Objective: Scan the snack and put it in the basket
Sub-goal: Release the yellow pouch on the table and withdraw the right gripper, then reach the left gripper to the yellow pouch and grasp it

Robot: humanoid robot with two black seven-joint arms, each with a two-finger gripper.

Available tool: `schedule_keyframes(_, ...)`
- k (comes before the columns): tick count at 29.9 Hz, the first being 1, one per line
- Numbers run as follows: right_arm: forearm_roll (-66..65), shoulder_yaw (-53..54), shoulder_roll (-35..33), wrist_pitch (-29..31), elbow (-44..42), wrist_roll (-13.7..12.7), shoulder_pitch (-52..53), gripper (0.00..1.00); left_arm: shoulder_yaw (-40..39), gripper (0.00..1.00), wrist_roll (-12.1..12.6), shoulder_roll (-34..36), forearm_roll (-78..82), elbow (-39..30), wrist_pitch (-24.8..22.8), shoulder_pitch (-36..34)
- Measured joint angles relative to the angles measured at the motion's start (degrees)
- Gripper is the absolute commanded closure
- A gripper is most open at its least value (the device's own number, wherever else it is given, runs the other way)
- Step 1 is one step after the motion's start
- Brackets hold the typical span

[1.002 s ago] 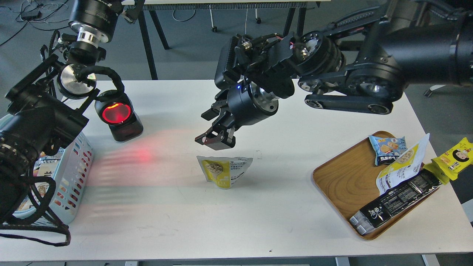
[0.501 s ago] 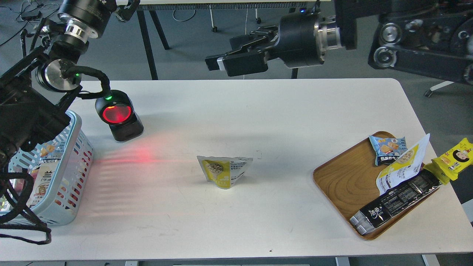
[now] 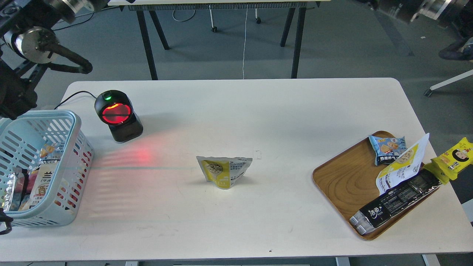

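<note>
The snack (image 3: 224, 171) is standing alone in the middle of the white worktop (image 3: 236, 229), nothing gripping it. The scanner (image 3: 117, 115) is glowing red, well off to the snack's left. The blue basket (image 3: 70, 162) is sitting at the left edge, holding other packets. A wooden tray (image 3: 343, 181) is lying far right. Both pincers are out of sight, so I cannot tell their state.
</note>
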Motion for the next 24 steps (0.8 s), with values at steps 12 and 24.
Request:
schedule_keyframes(12, 37.07, 13.53, 7.9, 10.28, -20.53, 0.03, -15.92, 0.01, 0.72, 0.17, -1.02, 0.44, 43.71, -19.4, 0.04, -4.75)
schedule_keyframes(24, 40.88, 34.7, 15.33, 12.76, -24.5, -2.94, -33.15, 0.01, 10.39, 0.29, -3.31, 1.15, 83.17, -37.05, 0.04, -1.22)
